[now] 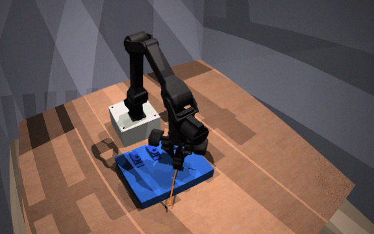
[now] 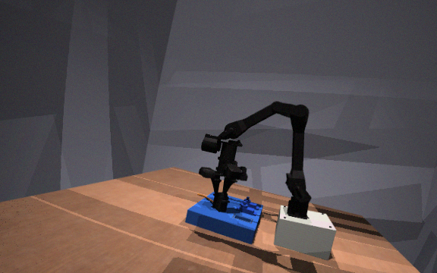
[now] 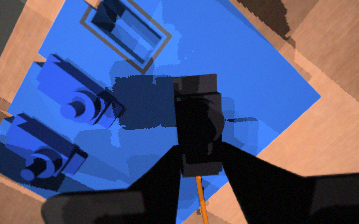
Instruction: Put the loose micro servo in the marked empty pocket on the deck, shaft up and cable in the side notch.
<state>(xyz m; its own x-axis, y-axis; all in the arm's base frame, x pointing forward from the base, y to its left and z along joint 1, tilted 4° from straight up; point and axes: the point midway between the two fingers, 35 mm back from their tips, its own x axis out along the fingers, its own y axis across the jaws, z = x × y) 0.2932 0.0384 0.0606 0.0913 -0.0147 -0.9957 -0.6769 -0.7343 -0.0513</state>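
Observation:
The loose micro servo point(image 1: 177, 163) point(image 2: 220, 204) point(image 3: 198, 122) is black, with an orange cable point(image 1: 173, 186) point(image 2: 204, 196) point(image 3: 202, 200) running off past the deck's edge. It stands upright on or just above the blue deck point(image 1: 204, 166) point(image 2: 201, 213) point(image 3: 280, 95), shaft towards the wrist camera. My gripper point(image 1: 178, 156) point(image 2: 221, 194) point(image 3: 199, 149) points down and is shut on the servo, a finger on each side. The empty pocket, with its grey outline point(image 3: 112, 47), is at the top of the wrist view, away from the servo; the arm hides it in the top view.
Two blue servos point(image 1: 153, 151) point(image 1: 136, 158) point(image 3: 77, 92) point(image 3: 42, 147) stand in the deck beside the empty pocket, shafts raised. The arm's pale base block point(image 1: 141, 133) point(image 2: 305, 236) is close to the deck. The wooden table point(image 1: 245, 195) point(image 2: 108, 235) lies around them.

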